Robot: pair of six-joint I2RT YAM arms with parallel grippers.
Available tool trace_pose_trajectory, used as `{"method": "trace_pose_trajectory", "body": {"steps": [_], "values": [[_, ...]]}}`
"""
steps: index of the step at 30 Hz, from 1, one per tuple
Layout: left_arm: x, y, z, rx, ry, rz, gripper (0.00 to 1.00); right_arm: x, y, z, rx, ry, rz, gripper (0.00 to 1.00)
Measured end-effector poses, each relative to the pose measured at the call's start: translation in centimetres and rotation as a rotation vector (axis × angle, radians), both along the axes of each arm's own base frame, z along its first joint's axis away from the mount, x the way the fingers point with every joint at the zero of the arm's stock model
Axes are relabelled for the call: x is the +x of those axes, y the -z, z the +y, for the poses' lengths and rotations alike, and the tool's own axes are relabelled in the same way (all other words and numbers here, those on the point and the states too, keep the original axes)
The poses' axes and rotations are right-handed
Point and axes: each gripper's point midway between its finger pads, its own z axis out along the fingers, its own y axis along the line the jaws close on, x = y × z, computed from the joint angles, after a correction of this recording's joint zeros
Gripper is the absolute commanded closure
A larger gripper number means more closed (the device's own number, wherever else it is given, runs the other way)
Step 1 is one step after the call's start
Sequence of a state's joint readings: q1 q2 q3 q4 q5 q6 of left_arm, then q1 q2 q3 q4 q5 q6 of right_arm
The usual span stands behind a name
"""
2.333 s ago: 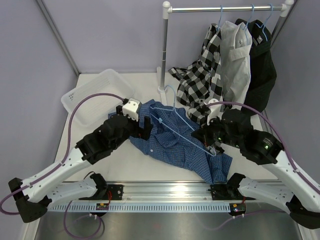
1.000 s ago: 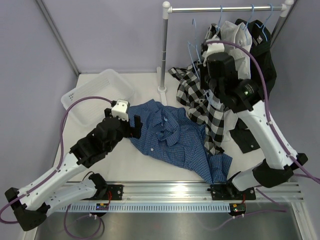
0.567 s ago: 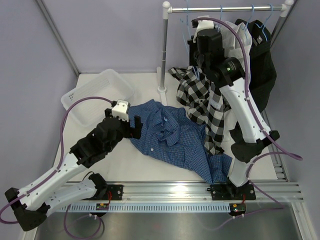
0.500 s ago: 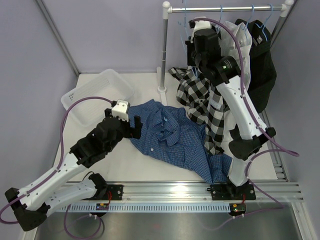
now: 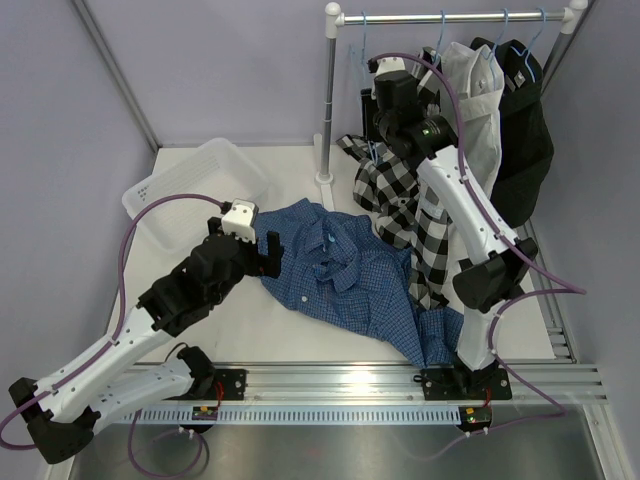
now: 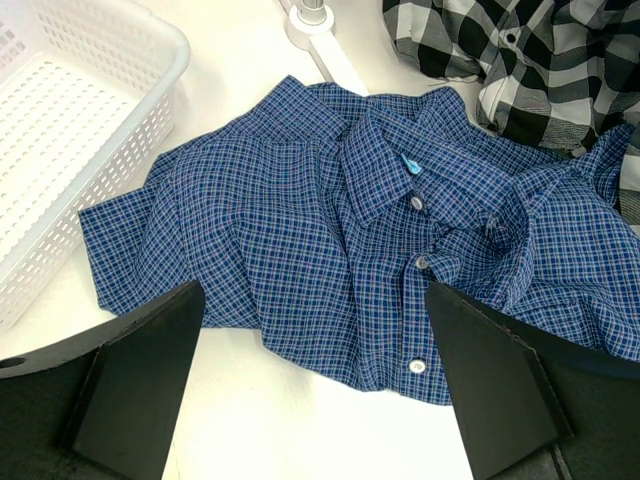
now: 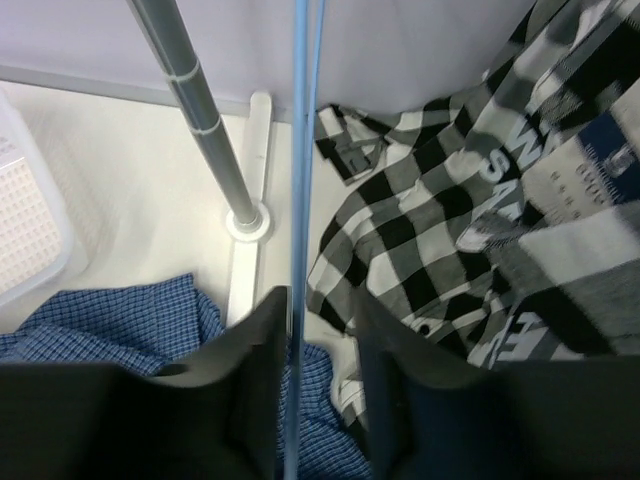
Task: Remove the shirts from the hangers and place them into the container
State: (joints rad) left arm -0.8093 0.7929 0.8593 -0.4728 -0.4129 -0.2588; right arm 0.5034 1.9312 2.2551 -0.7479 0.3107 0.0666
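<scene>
A blue small-check shirt lies spread on the table, off its hanger. My left gripper hovers open over its near hem, holding nothing. My right gripper is raised beside the rack. An empty light-blue hanger hangs from the rod, and its wire runs between the parted jaws, close to the left finger, with a gap to the right one. The white container stands at the left with nothing in it.
A black-and-white check shirt, a white shirt and a black shirt hang on hangers from the rod. The rack's upright pole stands just left of my right gripper.
My right arm has carried the empty hanger up from the table to the rod, and its jaws have parted around the wire. The left arm has shifted a little to the left.
</scene>
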Motion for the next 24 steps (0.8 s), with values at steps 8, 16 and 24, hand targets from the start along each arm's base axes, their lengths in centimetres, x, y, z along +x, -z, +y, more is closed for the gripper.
{"method": "trace_pose_trajectory", "body": {"steps": [8,16,24], "values": [[0.0,0.1,0.0,-0.001,0.003,0.005,0.01,-4.4,-0.1,-1.2,0.027,-0.052,0.033,0.09],[0.1,2.0,-1.6,0.023,0.054,0.078,0.01,-14.4,-5.5,-6.1,0.138,-0.066,-0.112,0.01],[-4.0,2.5,-12.2,0.075,0.261,0.211,0.01,-22.7,-1.9,-10.3,0.246,-0.038,-0.137,0.01]]}}
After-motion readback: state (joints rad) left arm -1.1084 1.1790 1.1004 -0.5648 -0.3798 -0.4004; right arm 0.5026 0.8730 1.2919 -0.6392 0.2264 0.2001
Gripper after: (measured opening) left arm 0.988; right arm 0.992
